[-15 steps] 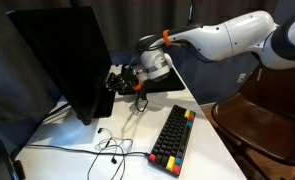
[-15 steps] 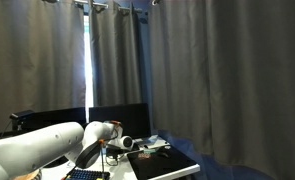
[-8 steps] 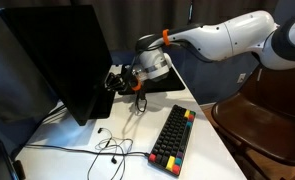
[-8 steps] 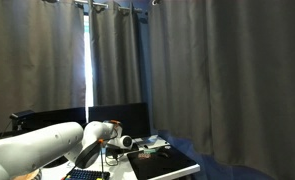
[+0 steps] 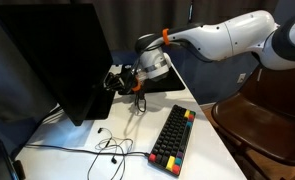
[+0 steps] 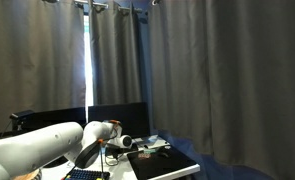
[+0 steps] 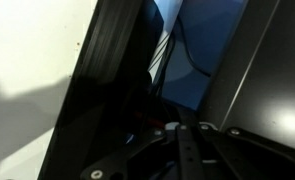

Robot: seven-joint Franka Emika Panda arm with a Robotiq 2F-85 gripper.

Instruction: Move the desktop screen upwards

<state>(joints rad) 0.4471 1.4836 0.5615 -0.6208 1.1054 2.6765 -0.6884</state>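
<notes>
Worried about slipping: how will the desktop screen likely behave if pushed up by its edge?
The desktop screen looks like a broad rigid panel, so it should move whole, not flex. Far bigger than the keyboard, it is probably heavy, and with the gripper at one side edge it may tilt. Its smooth dark face could be slippery.

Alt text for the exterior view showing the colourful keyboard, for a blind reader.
A white robot arm reaches in from the picture's right, its gripper at the edge of a large black desktop screen standing on a white desk. A keyboard with colourful keys lies in front, dark curtains behind.
</notes>
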